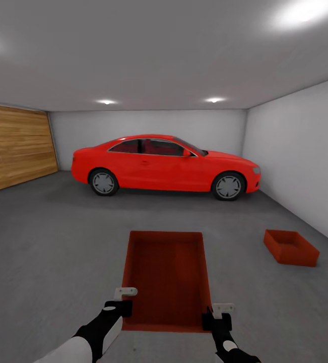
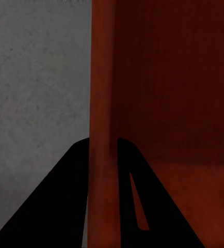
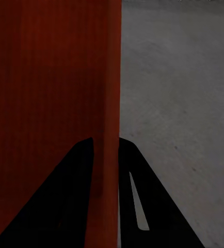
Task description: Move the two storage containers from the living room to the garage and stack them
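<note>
While both claws clamp it, one storage container (image 1: 166, 275) hangs over the garage floor (image 1: 48, 252): left gripper (image 1: 119, 300) and right gripper (image 1: 219, 314) pinch opposite walls (wrist views show each wall between fingers). Second container (image 1: 290, 247) sits rightward; one red car (image 1: 164, 164) beyond.

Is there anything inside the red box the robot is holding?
The held container looks empty: only its dark red bottom and ribbed walls show. The left gripper and right gripper pinch its side walls. The floor around it is bare.
</note>
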Robot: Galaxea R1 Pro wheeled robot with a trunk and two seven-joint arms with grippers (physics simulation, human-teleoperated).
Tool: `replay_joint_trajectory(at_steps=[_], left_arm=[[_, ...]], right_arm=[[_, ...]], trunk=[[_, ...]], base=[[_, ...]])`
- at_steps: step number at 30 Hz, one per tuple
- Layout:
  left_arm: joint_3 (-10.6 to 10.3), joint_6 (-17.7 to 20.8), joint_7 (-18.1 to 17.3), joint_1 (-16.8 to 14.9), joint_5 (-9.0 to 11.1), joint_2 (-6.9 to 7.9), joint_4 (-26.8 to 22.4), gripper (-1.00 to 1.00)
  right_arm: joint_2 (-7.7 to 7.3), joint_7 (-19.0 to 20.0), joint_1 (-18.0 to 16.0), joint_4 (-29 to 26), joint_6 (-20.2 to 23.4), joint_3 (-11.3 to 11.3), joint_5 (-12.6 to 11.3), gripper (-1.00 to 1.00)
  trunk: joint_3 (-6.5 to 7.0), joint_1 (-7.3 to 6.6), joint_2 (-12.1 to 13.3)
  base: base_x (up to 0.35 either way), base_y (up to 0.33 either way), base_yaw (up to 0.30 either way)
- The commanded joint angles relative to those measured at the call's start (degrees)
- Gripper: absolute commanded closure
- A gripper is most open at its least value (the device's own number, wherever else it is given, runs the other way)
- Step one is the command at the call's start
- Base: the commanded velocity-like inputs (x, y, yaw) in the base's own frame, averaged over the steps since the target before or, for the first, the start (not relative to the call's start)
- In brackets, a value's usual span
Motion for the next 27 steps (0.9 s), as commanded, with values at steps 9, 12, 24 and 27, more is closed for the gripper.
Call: replay_joint_trajectory(at_steps=[9, 12, 24, 27], left_arm=[[0.0, 0.4, 0.7, 0.0, -0.1, 0.06, 0.0, 1.0], [0.0, 0.4, 0.7, 0.0, -0.1, 0.06, 0.0, 1.0], [0.0, 0.4, 0.7, 0.0, -0.1, 0.06, 0.0, 1.0], [0.0, 0.4, 0.7, 0.0, -0.1, 0.07, 0.0, 1.0]], right_arm=[[0.05, 0.2, -0.1, -0.1, -2.9, -0.5, 0.2, 1.0], [0.07, 0.2, -0.1, -0.1, -2.9, -0.5, 0.2, 1.0], [0.07, 0.2, -0.1, -0.1, -3.0, -0.6, 0.2, 1.0], [0.08, 0.2, -0.1, -0.1, -3.0, -0.6, 0.2, 1.0]], trunk=[[-0.09, 0.04, -0.1], [-0.09, 0.04, -0.1], [-0.09, 0.04, -0.1], [-0.09, 0.04, -0.1]], base=[[0.321, 0.0, 0.0], [0.321, 0.0, 0.0], [0.321, 0.0, 0.0], [0.321, 0.0, 0.0]])
